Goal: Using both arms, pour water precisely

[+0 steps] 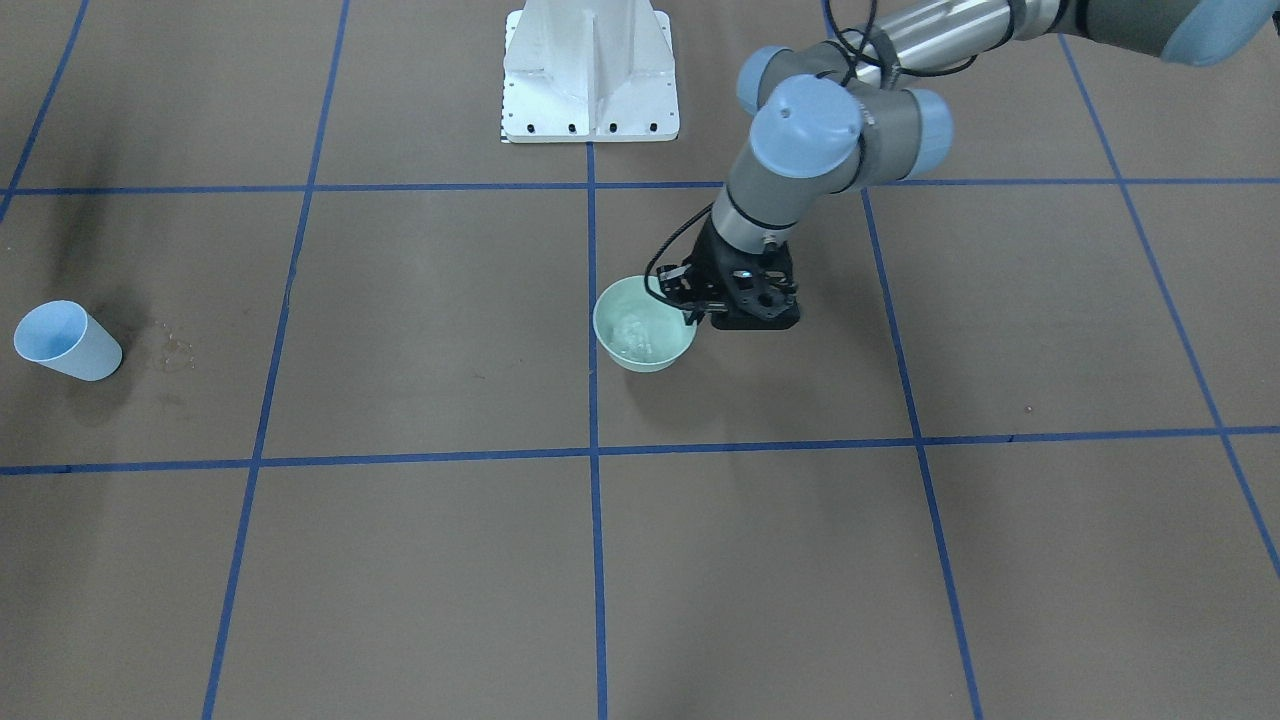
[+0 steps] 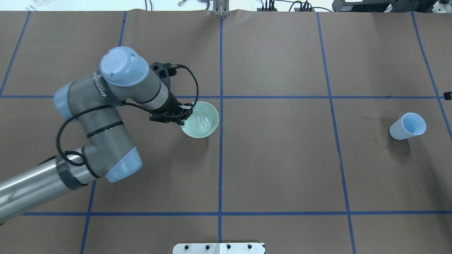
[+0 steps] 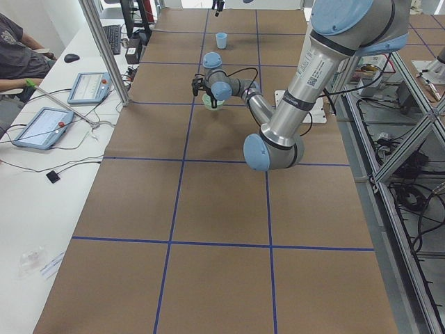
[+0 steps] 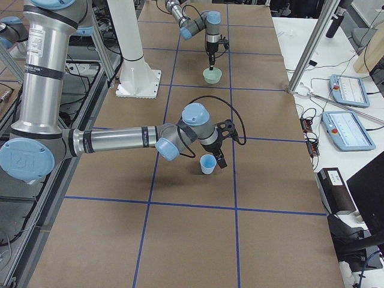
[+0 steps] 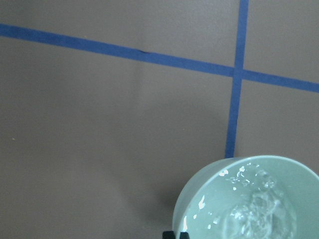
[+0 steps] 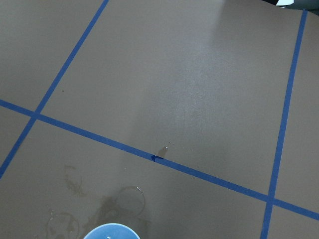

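Note:
A pale green bowl (image 1: 652,352) (image 2: 197,132) is held above the table's middle, and the water (image 1: 634,336) (image 5: 254,211) glints in its bottom. My left gripper (image 1: 690,312) (image 2: 186,112) comes down from above and is shut on the bowl's rim, its black fingertips (image 5: 177,234) just showing in the left wrist view. A light blue cup (image 1: 65,342) (image 2: 408,126) (image 4: 207,163) stands far off on my right side. In the exterior right view my right gripper (image 4: 219,157) is right beside the cup. It is open.
Wet stains (image 2: 370,132) (image 6: 75,184) mark the brown paper beside the cup. The white pedestal (image 1: 590,70) stands at the robot's edge. A person (image 3: 17,49) sits by tablets (image 3: 42,126) at the far side. An aluminium post (image 3: 104,49) rises there.

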You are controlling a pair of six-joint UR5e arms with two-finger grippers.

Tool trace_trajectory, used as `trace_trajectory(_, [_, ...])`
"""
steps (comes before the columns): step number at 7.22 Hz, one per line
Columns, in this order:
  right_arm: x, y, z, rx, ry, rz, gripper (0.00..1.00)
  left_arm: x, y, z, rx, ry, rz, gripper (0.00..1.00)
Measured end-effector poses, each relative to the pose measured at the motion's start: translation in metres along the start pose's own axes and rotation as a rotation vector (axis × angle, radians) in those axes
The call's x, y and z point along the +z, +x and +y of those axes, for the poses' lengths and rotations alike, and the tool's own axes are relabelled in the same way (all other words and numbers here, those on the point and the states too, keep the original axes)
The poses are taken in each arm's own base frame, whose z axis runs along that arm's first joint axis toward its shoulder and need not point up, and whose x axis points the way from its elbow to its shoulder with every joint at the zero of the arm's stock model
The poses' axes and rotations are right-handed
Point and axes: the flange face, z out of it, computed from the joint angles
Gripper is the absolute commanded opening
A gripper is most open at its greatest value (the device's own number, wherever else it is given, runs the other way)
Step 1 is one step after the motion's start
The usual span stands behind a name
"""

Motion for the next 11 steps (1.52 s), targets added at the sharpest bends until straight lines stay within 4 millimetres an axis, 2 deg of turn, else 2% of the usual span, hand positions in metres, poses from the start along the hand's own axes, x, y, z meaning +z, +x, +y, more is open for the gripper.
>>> trace_trajectory(3, [0.003,0.003,0.002,0.006,-0.008,0.003,0.99,-0.045,-0.209,0.002,0.194,-0.017,-0.129,0.00])
trace_trajectory(4, [0.003,0.003,0.003,0.011,-0.008,0.005,0.99,-0.058,-0.267,0.001,0.239,-0.029,-0.168,0.00])
trace_trajectory(5, [0.003,0.004,0.003,0.017,-0.009,0.007,0.99,-0.067,-0.310,-0.001,0.264,-0.037,-0.198,0.00])
trace_trajectory(6, [0.004,0.004,0.002,0.021,-0.012,0.009,0.99,-0.067,-0.339,-0.004,0.264,-0.047,-0.222,0.00])
trace_trajectory(7, [0.004,0.004,0.002,0.024,-0.014,0.012,0.99,-0.063,-0.359,-0.007,0.252,-0.059,-0.242,0.00])
trace_trajectory(10, [0.006,0.008,0.007,0.038,-0.028,0.025,0.99,-0.059,-0.409,-0.016,0.238,-0.092,-0.278,0.00])
trace_trajectory(11, [0.007,0.009,0.008,0.044,-0.035,0.027,0.99,-0.060,-0.420,-0.017,0.230,-0.108,-0.266,0.99])
